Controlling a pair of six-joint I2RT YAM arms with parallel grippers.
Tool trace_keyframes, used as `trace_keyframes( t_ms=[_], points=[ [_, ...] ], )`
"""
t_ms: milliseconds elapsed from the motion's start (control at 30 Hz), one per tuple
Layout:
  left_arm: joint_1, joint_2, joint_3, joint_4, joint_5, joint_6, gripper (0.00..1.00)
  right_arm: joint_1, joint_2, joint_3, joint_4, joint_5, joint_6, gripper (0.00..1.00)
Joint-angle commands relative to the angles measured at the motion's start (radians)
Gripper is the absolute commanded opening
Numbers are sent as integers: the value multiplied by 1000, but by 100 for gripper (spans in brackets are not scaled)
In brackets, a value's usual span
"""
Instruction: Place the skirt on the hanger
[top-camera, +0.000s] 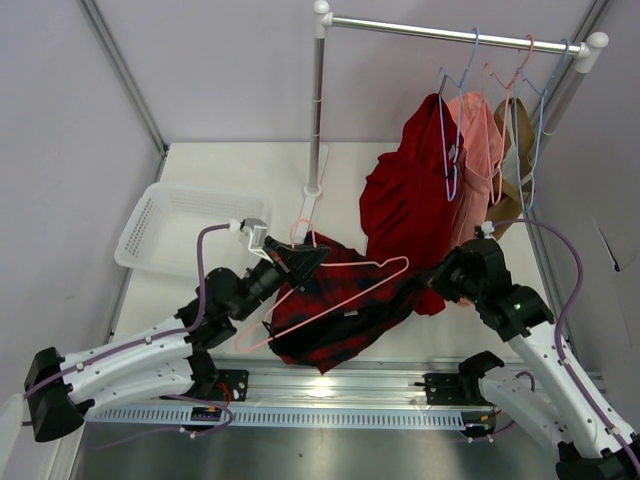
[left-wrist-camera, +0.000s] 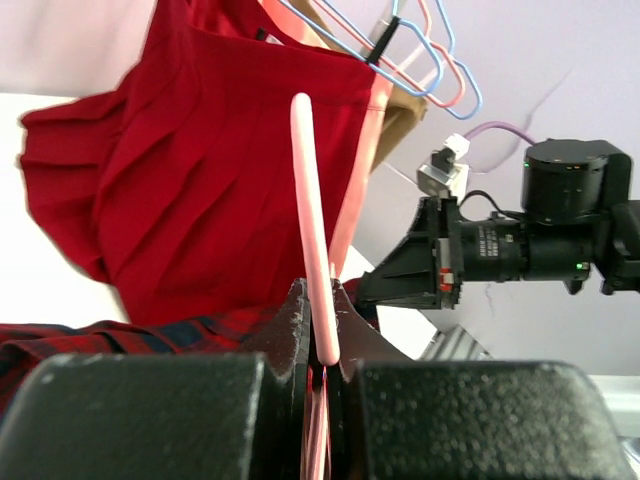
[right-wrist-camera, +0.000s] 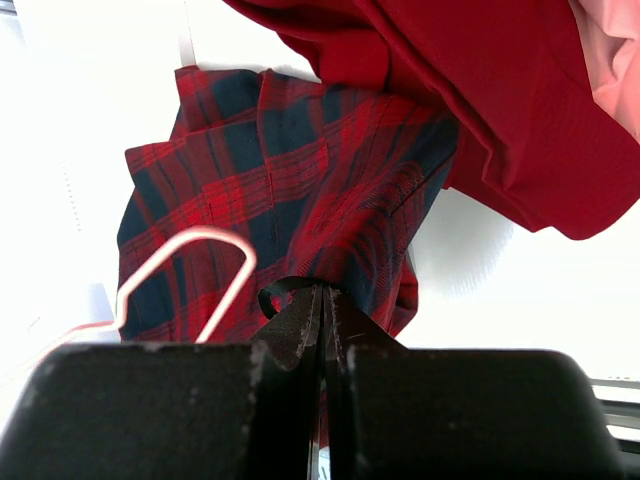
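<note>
Step in hand, as I judge it: both pieces are gripped but the skirt is not yet on the hanger. The left fingers (left-wrist-camera: 303, 335) are clamped on the pale-pink wire of the hanger (left-wrist-camera: 308, 200), close to its hook end by the top view. The hanger lies tilted across the skirt (top-camera: 335, 315), over the cloth and not through it. The skirt is bunched on the tabletop (top-camera: 240, 165) between the two arms. The right fingers (right-wrist-camera: 312, 318) are pressed together on the skirt's edge at a small dark loop, and the plaid fans away from them. The next move likely calls for the right arm to lift and open the waist while the left steers a hanger arm into it. One pinch point leaves the cloth sagging, so the opening may be hard to find. Room: bare tabletop lies to the left, and the white basket (top-camera: 175, 225) is right beside the left gripper in the top view. The right side is crowded. The solid red garment (top-camera: 400, 205) hangs from the rail (top-camera: 440, 35) down against the skirt's right edge; whether they touch, I cannot tell. The rack pole (top-camera: 318, 110) stands just behind the hook, a snag risk on any lift.
</note>
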Motion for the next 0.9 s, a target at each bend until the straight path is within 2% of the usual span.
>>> trace_keyframes(
  t_ms=[0,267,567,867],
  points=[
    [-4,-9,11,7,-2,31,0,-8,-14,22,-1,21,-15,0],
    [-4,70,31,65,110,16,0,-9,-30,31,-4,20,-15,0],
    [-4,90,9,181,210,0,0,-9,-21,25,-11,21,-21,1],
    [-4,95,3,198,264,5,0,-11,-16,25,-28,46,-28,28]
  ],
)
